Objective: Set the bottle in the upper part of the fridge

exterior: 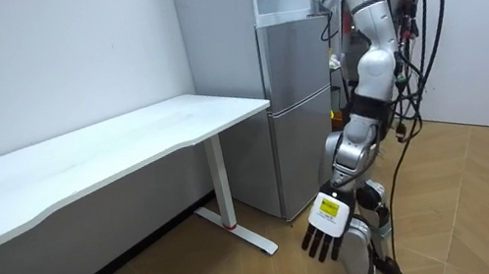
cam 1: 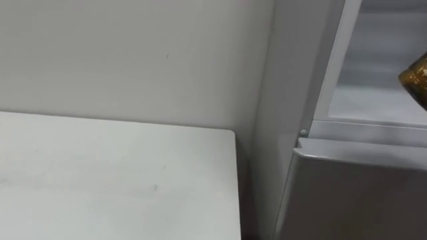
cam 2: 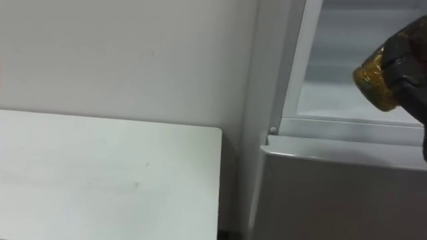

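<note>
Fingers (exterior: 318, 247) of the left hand (exterior: 327, 226) are hanging straight and slightly apart by the robot's leg, holding nothing. The robot is standing upright at the fridge (exterior: 298, 98), just beyond the end of the white table (exterior: 126, 142). The lower door (cam 2: 333, 193) is sitting shut, and the upper compartment (cam 2: 333, 80) is gaping open. The right hand (cam 2: 408, 57) is reaching up at that opening, its dark fingers wrapping round the amber bottle (cam 2: 372, 81). Whether the bottle is already inside cannot be told.
</note>
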Motion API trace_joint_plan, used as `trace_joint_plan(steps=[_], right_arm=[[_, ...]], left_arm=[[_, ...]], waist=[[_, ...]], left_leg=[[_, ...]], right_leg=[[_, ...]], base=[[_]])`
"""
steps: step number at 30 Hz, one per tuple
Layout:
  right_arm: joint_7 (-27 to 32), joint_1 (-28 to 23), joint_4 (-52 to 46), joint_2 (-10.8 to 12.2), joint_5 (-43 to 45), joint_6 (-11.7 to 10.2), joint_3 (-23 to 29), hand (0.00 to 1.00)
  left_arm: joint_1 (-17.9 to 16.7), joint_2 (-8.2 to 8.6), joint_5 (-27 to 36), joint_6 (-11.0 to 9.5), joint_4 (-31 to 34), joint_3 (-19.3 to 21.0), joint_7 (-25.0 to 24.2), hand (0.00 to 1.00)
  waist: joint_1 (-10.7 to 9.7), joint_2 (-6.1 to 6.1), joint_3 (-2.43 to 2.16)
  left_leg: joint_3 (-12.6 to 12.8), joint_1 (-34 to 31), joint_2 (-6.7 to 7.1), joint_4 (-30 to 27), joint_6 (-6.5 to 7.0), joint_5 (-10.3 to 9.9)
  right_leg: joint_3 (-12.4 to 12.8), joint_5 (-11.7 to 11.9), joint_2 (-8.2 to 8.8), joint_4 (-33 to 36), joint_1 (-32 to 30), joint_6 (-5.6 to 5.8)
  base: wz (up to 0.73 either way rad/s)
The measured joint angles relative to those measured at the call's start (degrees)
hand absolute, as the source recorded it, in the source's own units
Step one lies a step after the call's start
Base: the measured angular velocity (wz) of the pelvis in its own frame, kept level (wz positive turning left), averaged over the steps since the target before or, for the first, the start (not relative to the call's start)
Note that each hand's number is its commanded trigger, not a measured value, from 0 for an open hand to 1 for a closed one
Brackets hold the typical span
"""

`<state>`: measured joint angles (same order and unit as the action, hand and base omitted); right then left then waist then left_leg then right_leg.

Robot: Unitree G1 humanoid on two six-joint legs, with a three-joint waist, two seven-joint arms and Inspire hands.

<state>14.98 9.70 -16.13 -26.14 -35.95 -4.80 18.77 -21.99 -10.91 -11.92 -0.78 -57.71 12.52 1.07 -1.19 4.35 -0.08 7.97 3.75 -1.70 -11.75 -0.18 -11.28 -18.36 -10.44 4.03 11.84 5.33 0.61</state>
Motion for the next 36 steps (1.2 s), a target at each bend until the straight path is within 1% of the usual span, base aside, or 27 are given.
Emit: trace_joint_plan(steps=[1,3,8,12,15,16,18,20,22,23,25,26,28,30,31,32,33,34,36], right_arm=[[0.52,0.00,0.02,0.00,0.00,0.00,0.04,1.00],[1.04,0.01,0.50,0.00,-0.02,0.00,0.17,1.00],[2.92,0.02,4.98,0.00,-0.20,0.18,0.37,1.00],[3.57,0.14,7.61,-0.10,-1.75,1.26,0.40,1.00],[4.19,0.15,9.31,-0.26,-1.69,1.99,0.43,1.00],[4.53,0.25,10.08,-0.33,-1.65,2.07,0.42,1.00],[5.11,1.64,12.65,-0.40,-1.97,2.39,0.36,1.00],[5.89,5.24,19.12,-1.36,-2.03,2.46,0.36,1.00],[6.37,7.52,23.99,-2.43,-2.25,2.62,0.36,1.00],[6.52,8.99,26.56,-2.99,-2.39,3.37,0.36,1.00],[6.74,10.32,29.11,-3.48,-2.48,4.22,0.14,1.00],[6.87,11.23,30.77,-3.94,-2.50,4.65,-0.53,1.00],[7.21,12.34,32.52,-4.29,-2.64,4.98,-0.95,1.00],[7.39,13.83,34.50,-5.37,-2.12,5.02,-1.78,1.00],[7.32,14.67,36.12,-6.14,-1.91,5.04,-2.23,1.00],[7.35,15.34,37.87,-6.78,-1.95,5.10,-2.42,1.00],[7.41,15.65,38.81,-7.22,-2.01,5.19,-2.69,1.00],[7.50,16.56,40.43,-7.87,-2.01,5.71,-3.58,1.00],[7.36,17.67,42.17,-8.57,-2.05,5.91,-4.81,1.00]], left_arm=[[0.02,0.10,0.00,0.00,0.01,0.00,0.02,0.00],[0.03,0.34,0.00,0.00,0.01,0.00,0.06,0.00],[0.14,0.72,-0.01,0.00,0.00,0.03,0.83,0.00],[0.01,0.78,-0.01,0.50,0.00,0.62,0.53,0.00],[0.01,0.77,-0.02,0.57,0.00,1.04,0.47,0.00],[0.06,0.77,-0.02,0.57,0.03,1.14,0.49,0.00],[0.08,0.80,-0.02,0.79,0.06,1.22,0.51,0.00],[0.06,0.81,-0.02,1.15,0.25,1.23,0.43,0.00],[-0.05,0.80,0.01,1.27,0.40,1.29,0.16,0.00],[-0.20,0.82,0.02,1.33,0.40,1.56,-0.32,0.00],[-0.55,0.73,0.03,1.65,0.46,2.06,-0.53,0.00],[-1.05,0.63,0.00,1.88,0.52,2.06,-0.64,0.00],[-1.48,0.57,-0.01,2.34,0.61,2.18,-1.00,0.00],[-1.54,0.57,-0.03,2.66,0.67,2.72,-1.95,0.00],[-1.51,0.52,-0.04,2.83,0.98,3.19,-2.23,0.00],[-1.52,0.27,-0.03,2.89,1.65,3.25,-2.45,0.00],[-1.52,0.15,-0.02,2.90,2.02,3.25,-2.54,0.00],[-1.58,0.04,0.01,2.91,2.40,3.25,-2.56,0.00],[-1.57,-0.11,0.14,2.93,2.67,3.25,-2.54,0.00]], waist=[[0.00,0.06,-0.05],[-0.01,0.20,0.02],[0.21,0.99,0.38],[0.52,1.06,0.34],[1.06,1.06,0.30],[1.58,1.06,0.29],[1.96,1.15,0.24],[2.65,1.39,0.24],[3.13,1.58,0.22],[3.30,1.73,0.22],[3.47,2.04,0.21],[3.53,2.39,0.23],[3.54,2.65,0.09],[3.73,3.09,0.01],[4.19,3.54,0.08],[4.63,4.10,0.04],[4.82,4.34,0.04],[5.08,4.68,-0.09],[5.24,4.89,-0.19]], left_leg=[[0.15,0.14,-0.03,0.02,0.00,0.00],[0.39,0.15,-0.08,0.06,-0.01,0.00],[0.39,-0.22,-0.12,0.07,-0.02,-0.04],[0.37,-0.17,-0.12,0.06,-0.01,-0.07],[0.20,-0.02,-0.10,0.06,-0.01,-0.06],[0.42,0.00,-0.12,0.10,-0.01,-0.06],[0.43,-0.02,-0.14,0.10,-0.01,-0.06],[0.40,0.01,-0.11,0.04,0.00,-0.06],[0.37,0.00,-0.12,0.06,0.00,-0.06],[0.07,-0.12,-0.12,0.18,0.00,-0.06],[-0.38,-0.26,-0.07,0.23,-0.01,-0.06],[-0.50,-0.29,-0.01,0.16,-0.02,-0.06],[-0.59,-0.38,0.05,-0.06,-0.03,-0.05],[-0.67,-0.36,0.06,-0.09,-0.03,-0.04],[-0.70,-0.36,0.04,-0.10,-0.04,-0.04],[-0.78,-0.36,0.02,-0.12,-0.05,-0.04],[-0.78,-0.36,0.02,-0.12,-0.05,-0.04],[-0.77,-0.39,0.01,-0.12,-0.05,-0.04],[-0.80,-0.48,0.03,-0.12,-0.05,-0.06]], right_leg=[[0.21,0.00,-0.04,0.06,-0.18,0.00],[0.53,0.00,-0.08,0.18,-0.35,0.00],[0.57,-0.01,-0.08,0.38,-0.57,0.02],[0.58,-0.03,-0.07,0.38,-0.57,0.02],[0.57,-0.04,-0.07,0.50,-0.57,0.03],[0.59,-0.06,-0.07,0.64,-0.58,0.05],[0.49,-0.06,-0.06,0.72,-0.52,0.05],[0.45,-0.06,-0.01,0.82,-0.48,0.05],[0.48,-0.06,-0.01,0.91,-0.51,0.05],[0.40,-0.06,-0.01,0.94,-0.53,0.05],[0.16,-0.22,0.00,0.94,-0.52,0.05],[-0.03,-0.37,0.04,0.97,-0.45,0.04],[-0.38,-0.53,0.13,1.03,-0.45,0.05],[-0.48,-0.60,0.17,1.11,-0.45,0.07],[-0.59,-0.60,0.17,1.11,-0.43,0.07],[-0.74,-0.60,0.16,1.10,-0.41,0.07],[-0.77,-0.60,0.16,1.10,-0.40,0.07],[-0.82,-0.60,0.17,1.10,-0.40,0.07],[-0.81,-0.60,0.17,1.10,-0.36,0.07]], base=[[-0.08],[-0.06],[0.00],[0.00],[0.00],[0.00],[0.00],[0.00],[0.00],[0.04],[0.08],[0.08],[0.07],[0.03],[0.00],[0.03],[0.04],[0.00],[0.00]])
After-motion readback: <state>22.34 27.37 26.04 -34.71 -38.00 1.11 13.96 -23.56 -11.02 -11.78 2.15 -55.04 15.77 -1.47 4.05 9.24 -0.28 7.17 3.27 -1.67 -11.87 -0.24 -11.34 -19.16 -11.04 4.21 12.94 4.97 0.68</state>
